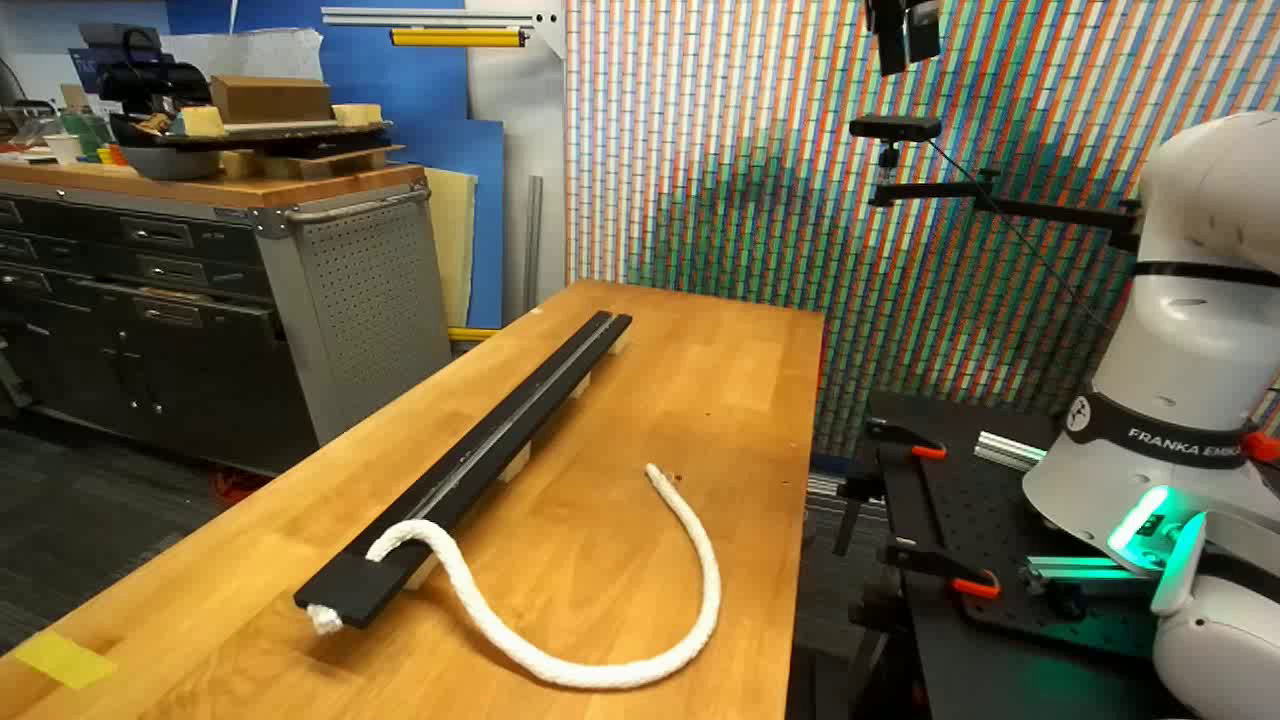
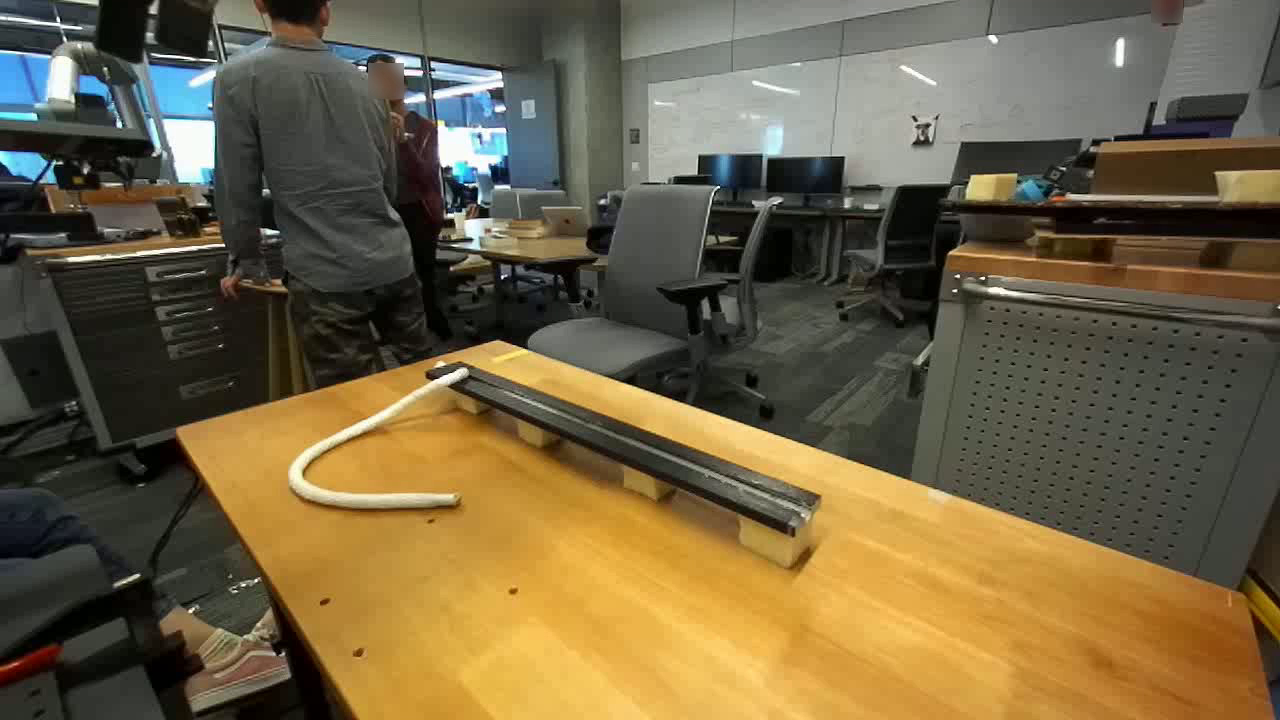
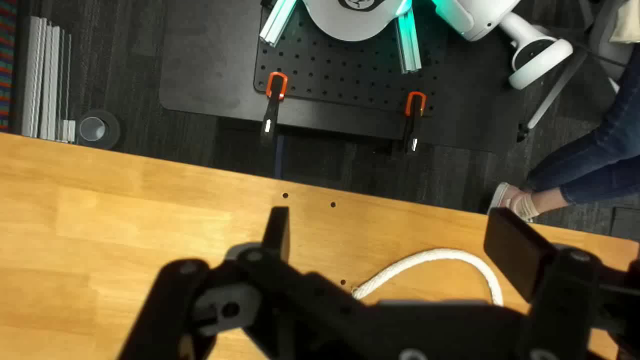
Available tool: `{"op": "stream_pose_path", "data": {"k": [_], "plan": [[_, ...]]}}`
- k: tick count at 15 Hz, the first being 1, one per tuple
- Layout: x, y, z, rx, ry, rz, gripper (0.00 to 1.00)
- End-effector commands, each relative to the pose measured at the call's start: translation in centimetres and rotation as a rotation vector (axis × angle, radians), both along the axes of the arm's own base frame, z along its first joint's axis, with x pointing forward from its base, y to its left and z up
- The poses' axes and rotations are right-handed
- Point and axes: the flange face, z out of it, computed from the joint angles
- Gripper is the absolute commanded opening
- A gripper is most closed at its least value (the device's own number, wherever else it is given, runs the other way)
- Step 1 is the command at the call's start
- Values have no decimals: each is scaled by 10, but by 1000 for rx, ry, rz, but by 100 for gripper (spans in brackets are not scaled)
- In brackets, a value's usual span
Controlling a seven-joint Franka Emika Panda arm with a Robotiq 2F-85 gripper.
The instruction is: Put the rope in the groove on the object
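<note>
The wide-spread gripper (image 3: 390, 230) hung well above the rope (image 1: 590, 677), whose loose length bowed out beside the bar (image 1: 471, 447), off its groove (image 1: 500, 432)

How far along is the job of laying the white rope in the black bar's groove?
Looks barely begun: one end of the rope meets the black bar near its end, where a white tuft pokes out.
In hand: nothing; in the wrist view the tool stands open, holding no rope.
Left: seemingly most of the laying; the groove shows no rope beyond that end, and most of the rope curves across the tabletop.
</note>
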Motion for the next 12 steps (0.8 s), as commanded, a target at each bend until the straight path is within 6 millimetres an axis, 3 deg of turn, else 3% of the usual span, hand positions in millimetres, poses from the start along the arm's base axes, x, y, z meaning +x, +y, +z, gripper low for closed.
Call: {"op": "stream_pose_path", "data": {"k": [1,12], "plan": [[0,0,1,0,-1,0,100],[3,0,1,13,-23,-30,100]]}}
